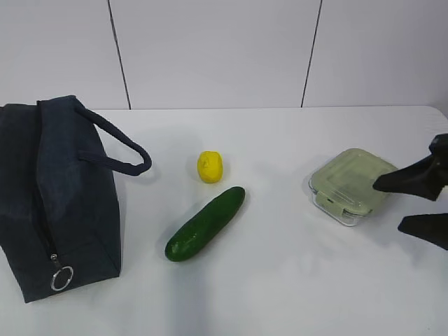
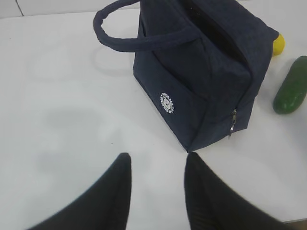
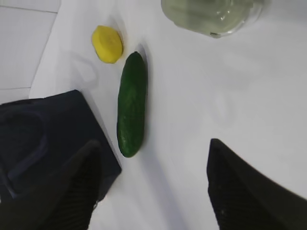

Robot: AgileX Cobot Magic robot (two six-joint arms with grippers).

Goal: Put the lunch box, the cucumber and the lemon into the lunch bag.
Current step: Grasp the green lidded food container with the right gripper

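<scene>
The dark navy lunch bag [image 1: 63, 196] stands at the left, its silver ring pull [image 1: 61, 278] at the near end. The yellow lemon [image 1: 209, 166] and the dark green cucumber [image 1: 205, 223] lie mid-table. The glass lunch box [image 1: 351, 185] with its pale green lid sits at the right. My right gripper [image 1: 387, 204] is open and empty just right of the lunch box. In the right wrist view, this gripper [image 3: 153, 143] looks over the cucumber [image 3: 132, 103], lemon [image 3: 107, 43] and lunch box [image 3: 211, 14]. My left gripper [image 2: 158, 158] is partly open and empty above the table, near a corner of the bag [image 2: 201, 62].
The white table [image 1: 280, 280] ends at a white panelled wall [image 1: 210, 49] behind. One loop handle of the bag sticks out toward the lemon. The left wrist view also shows the lemon [image 2: 278, 44] and the cucumber [image 2: 291, 86] beyond the bag.
</scene>
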